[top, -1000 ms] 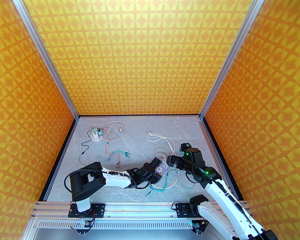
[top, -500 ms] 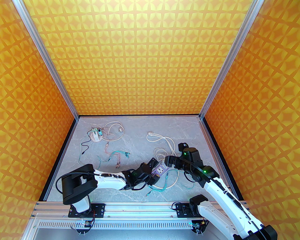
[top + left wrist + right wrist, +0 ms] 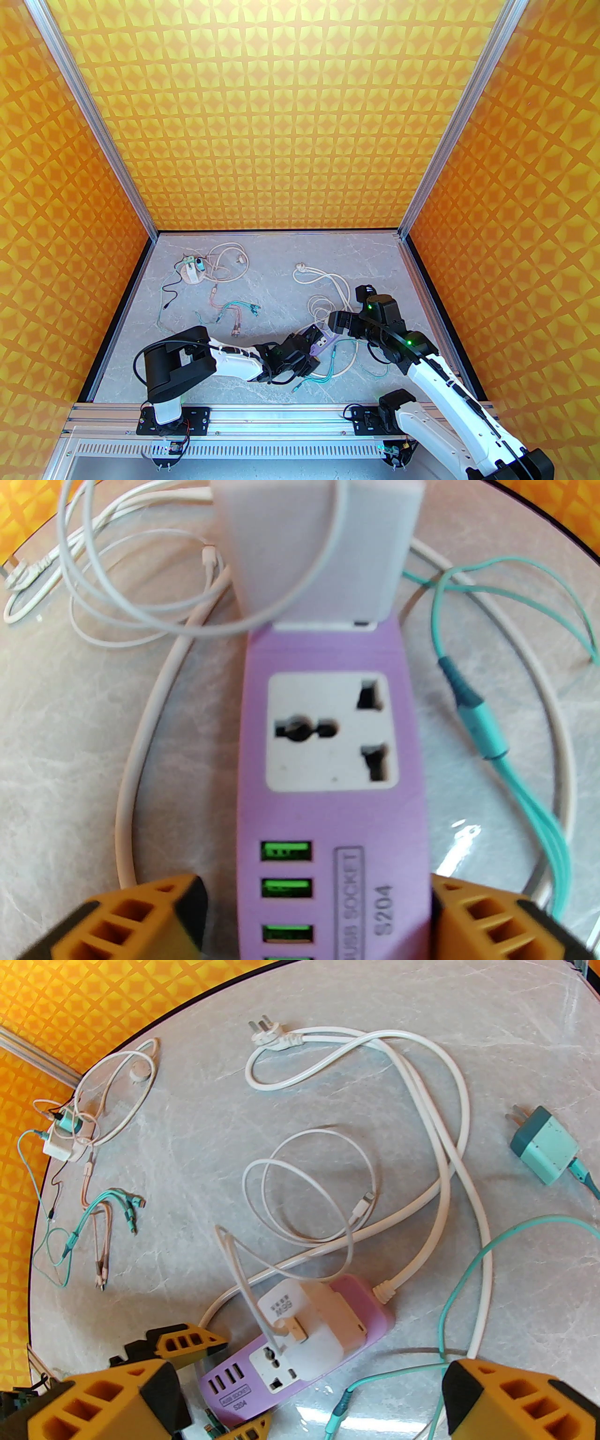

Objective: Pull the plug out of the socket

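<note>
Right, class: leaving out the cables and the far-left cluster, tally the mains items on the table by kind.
purple USB socket strip: 1
chargers: 2, the white charger plugged into the strip and the teal charger lying loose
white mains plug: 1
Total: 4

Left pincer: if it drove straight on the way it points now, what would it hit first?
Likely the white plug seated at the far end of the purple socket strip, which the left pincer straddles; height over the strip is unclear.
</note>
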Robot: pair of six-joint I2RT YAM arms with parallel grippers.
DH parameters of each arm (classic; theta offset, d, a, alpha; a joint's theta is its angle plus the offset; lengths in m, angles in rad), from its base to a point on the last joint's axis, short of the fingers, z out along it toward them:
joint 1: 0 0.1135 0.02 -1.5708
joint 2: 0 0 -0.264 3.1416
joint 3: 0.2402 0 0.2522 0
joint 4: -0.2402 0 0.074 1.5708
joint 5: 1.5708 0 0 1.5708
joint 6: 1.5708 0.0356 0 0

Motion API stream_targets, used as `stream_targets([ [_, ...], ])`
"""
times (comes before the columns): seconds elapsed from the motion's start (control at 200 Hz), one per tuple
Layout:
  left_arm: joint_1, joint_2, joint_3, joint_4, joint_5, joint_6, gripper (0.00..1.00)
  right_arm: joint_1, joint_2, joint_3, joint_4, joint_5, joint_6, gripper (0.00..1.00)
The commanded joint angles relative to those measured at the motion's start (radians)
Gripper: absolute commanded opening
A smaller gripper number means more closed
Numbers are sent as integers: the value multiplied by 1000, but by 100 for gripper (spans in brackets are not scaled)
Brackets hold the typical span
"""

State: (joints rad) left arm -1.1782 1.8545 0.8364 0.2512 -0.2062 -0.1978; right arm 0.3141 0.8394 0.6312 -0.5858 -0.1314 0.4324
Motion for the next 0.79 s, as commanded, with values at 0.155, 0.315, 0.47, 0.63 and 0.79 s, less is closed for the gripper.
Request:
stream_targets([
  [0.155, 47, -25, -22, 1, -8, 33, 53, 83, -3, -17, 54, 58, -17, 99],
  [0.315, 73, -59, -59, -19, -8, 70, 51, 144, 2, -30, 104, 102, -46, 97],
  [0.47, 84, -80, -85, -51, -8, 86, 53, 166, -41, -96, 209, 152, -78, 82],
  [0.63, 86, -98, -97, -59, 8, 82, 54, 214, 49, -131, 309, 138, -116, 66],
  [0.79, 86, -89, -89, -62, 23, 78, 53, 329, 148, -116, 381, 277, -175, 68],
])
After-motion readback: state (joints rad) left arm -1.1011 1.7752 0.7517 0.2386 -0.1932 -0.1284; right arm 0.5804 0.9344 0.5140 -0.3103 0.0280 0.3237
